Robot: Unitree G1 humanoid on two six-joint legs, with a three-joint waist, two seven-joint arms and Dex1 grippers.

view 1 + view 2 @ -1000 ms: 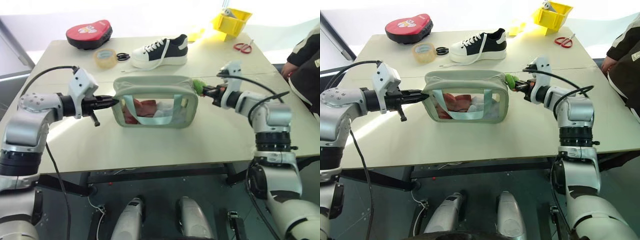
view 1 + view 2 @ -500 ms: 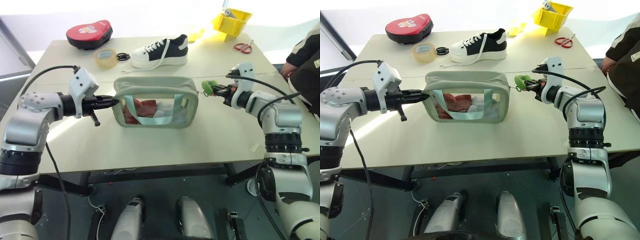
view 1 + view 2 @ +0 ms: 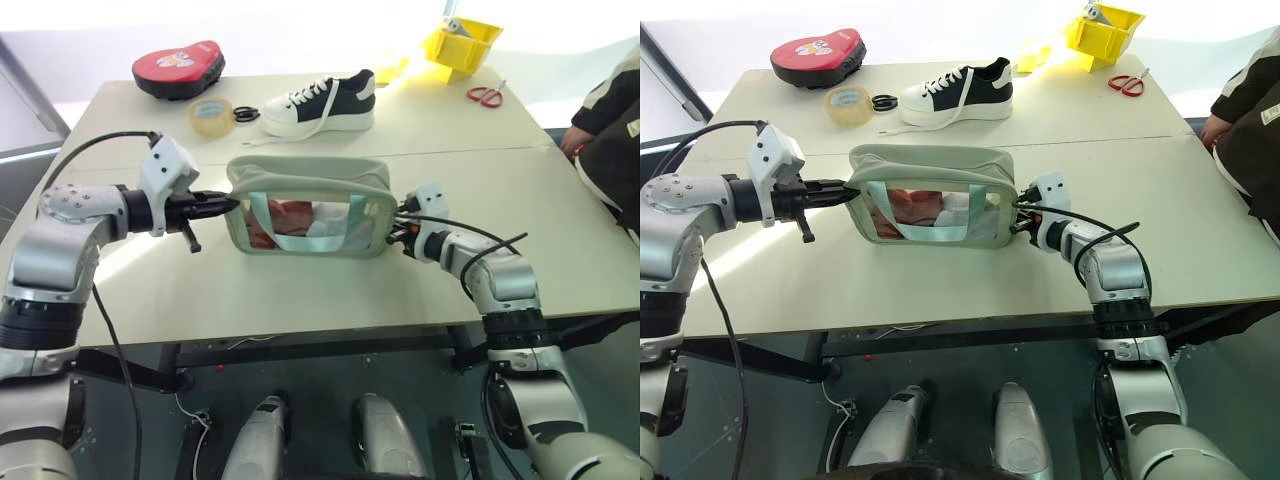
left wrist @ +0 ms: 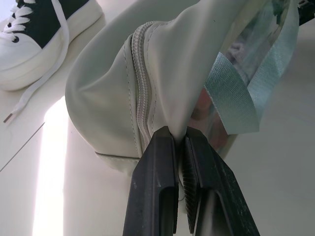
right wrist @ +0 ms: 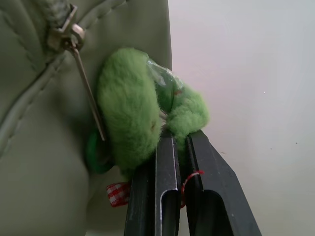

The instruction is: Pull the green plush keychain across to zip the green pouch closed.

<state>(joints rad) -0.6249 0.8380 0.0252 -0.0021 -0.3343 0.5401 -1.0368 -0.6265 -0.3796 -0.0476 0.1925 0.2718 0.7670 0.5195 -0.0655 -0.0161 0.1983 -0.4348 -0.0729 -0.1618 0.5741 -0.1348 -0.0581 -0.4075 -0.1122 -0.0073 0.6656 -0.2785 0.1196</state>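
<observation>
Near the table's middle, at about 3 o'clock of the green pouch [image 3: 308, 205], the right gripper [image 5: 178, 135] pinches the green plush keychain [image 5: 142, 123]: soft, light, squashy, best held near its ring. At 9 o'clock, the left gripper [image 4: 179, 142] clamps the pouch's limp fabric end.
</observation>
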